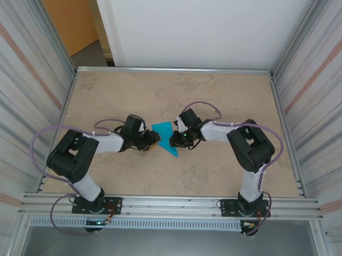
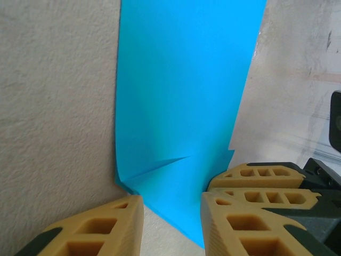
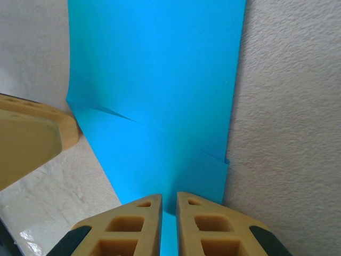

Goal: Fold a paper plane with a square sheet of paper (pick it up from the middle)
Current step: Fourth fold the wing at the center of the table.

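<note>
The teal-blue paper [image 1: 166, 137], folded to a narrower creased shape with a pointed end, lies on the table between my two grippers. In the left wrist view the paper [image 2: 181, 96] runs away from me, and its near corner lies between the parted fingers of my partly open left gripper [image 2: 170, 229]. My left gripper [image 1: 152, 140] sits at the paper's left side. My right gripper [image 1: 178, 140] is at its right side. In the right wrist view the right gripper [image 3: 168, 229] has its fingers nearly together on the edge of the paper [image 3: 154, 80].
The beige tabletop [image 1: 217, 96] is ringed by a metal rail and corrugated walls [image 1: 313, 82]. One finger of the left gripper [image 3: 32, 138] shows at the left of the right wrist view. The right gripper's fingers [image 2: 261, 178] press close to my left gripper's right finger.
</note>
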`<control>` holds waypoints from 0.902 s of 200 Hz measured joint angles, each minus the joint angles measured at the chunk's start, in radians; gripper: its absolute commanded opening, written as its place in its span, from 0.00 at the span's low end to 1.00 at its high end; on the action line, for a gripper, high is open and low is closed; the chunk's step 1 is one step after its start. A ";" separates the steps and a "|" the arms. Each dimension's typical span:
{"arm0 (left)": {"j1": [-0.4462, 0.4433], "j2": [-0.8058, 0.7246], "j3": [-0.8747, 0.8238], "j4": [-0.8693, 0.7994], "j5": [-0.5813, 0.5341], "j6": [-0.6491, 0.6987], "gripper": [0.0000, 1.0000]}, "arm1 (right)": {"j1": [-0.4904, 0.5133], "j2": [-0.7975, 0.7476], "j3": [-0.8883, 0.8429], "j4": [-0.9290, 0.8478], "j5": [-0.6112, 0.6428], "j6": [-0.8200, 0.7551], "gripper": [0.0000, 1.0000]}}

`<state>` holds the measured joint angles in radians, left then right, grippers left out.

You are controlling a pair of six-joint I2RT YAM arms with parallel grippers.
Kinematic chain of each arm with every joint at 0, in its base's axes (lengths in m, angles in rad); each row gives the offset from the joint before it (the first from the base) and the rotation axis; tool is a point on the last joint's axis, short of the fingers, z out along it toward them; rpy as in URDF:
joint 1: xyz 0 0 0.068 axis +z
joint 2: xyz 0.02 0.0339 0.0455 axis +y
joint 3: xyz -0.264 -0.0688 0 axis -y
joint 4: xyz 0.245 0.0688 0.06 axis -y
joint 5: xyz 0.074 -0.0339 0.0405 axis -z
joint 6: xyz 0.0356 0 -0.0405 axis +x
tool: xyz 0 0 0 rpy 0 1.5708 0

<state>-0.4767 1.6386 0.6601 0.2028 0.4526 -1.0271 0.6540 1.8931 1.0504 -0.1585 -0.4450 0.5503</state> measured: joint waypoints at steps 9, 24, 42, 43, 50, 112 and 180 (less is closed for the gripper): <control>0.000 0.006 0.005 0.000 0.000 -0.002 0.35 | 0.000 0.000 0.000 0.000 0.000 0.000 0.16; 0.000 0.013 0.010 0.000 0.001 -0.003 0.35 | 0.000 0.000 0.000 0.000 0.000 0.000 0.16; 0.000 0.015 0.011 -0.005 -0.001 -0.003 0.36 | -0.001 0.000 0.000 0.000 0.000 0.000 0.16; 0.000 0.015 0.011 -0.006 -0.001 -0.003 0.36 | -0.001 0.000 0.000 0.000 0.000 0.000 0.16; 0.000 0.015 0.011 -0.011 -0.002 -0.004 0.36 | -0.002 0.000 0.000 0.000 0.000 0.000 0.16; 0.000 0.015 0.011 -0.014 -0.007 -0.026 0.31 | -0.002 0.001 -0.002 0.003 -0.001 0.000 0.16; 0.005 0.028 0.012 0.062 0.049 -0.025 0.30 | -0.006 0.001 -0.007 0.014 -0.005 0.000 0.15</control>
<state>-0.4713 1.6665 0.6720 0.2649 0.5018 -1.0519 0.6476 1.8938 1.0431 -0.1440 -0.4500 0.5507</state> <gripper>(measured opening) 0.303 0.154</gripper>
